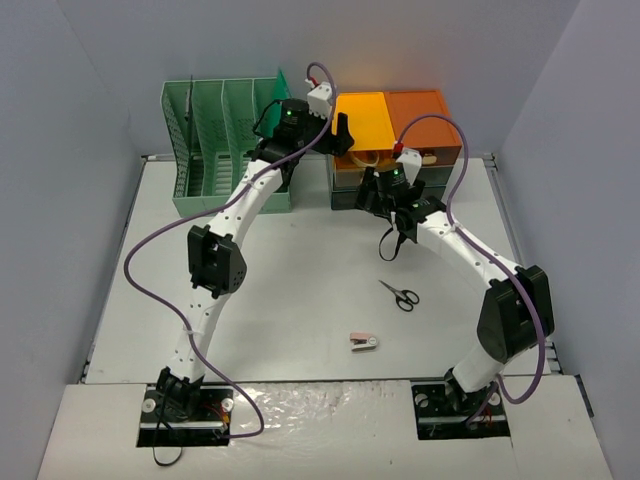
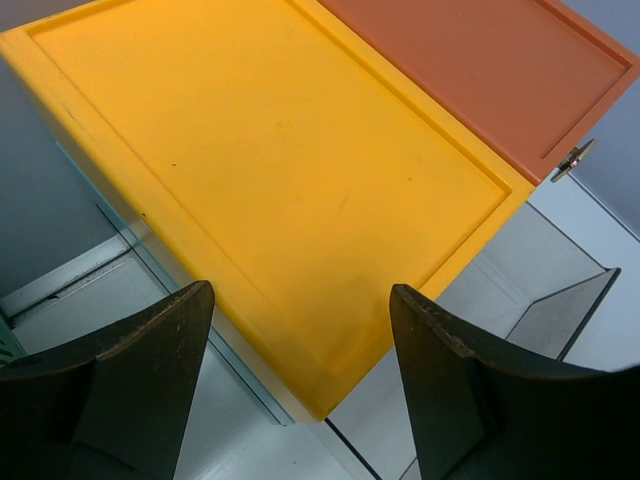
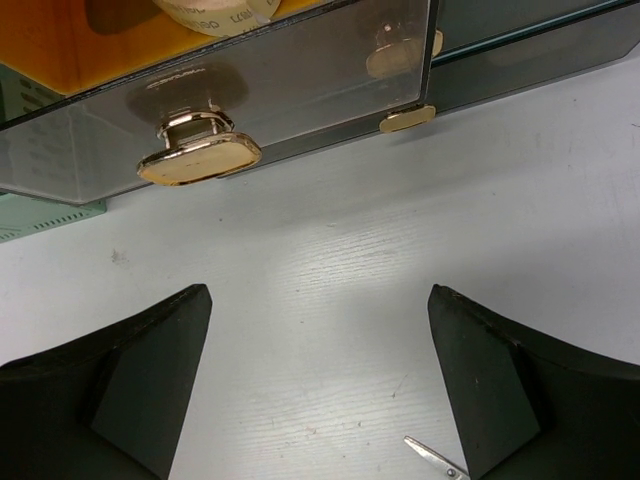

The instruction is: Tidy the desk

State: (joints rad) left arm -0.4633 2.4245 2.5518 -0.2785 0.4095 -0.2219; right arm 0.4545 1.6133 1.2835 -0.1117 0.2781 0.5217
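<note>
The left fingers (image 2: pixel 170 350) are hanging spread and empty over the yellow top of the drawer unit (image 2: pixel 280 170), whose far edges are cut off. The right fingers (image 3: pixel 165 350) are gaping, holding nothing, above the off-white tabletop (image 3: pixel 330 240) lying under everything. The scissors (image 3: pixel 432 456) are showing only a blade tip at the frame edge.

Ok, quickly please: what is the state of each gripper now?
Left gripper: open, holding nothing, over the yellow top.
Right gripper: open, holding nothing, facing the drawer handle.
</note>
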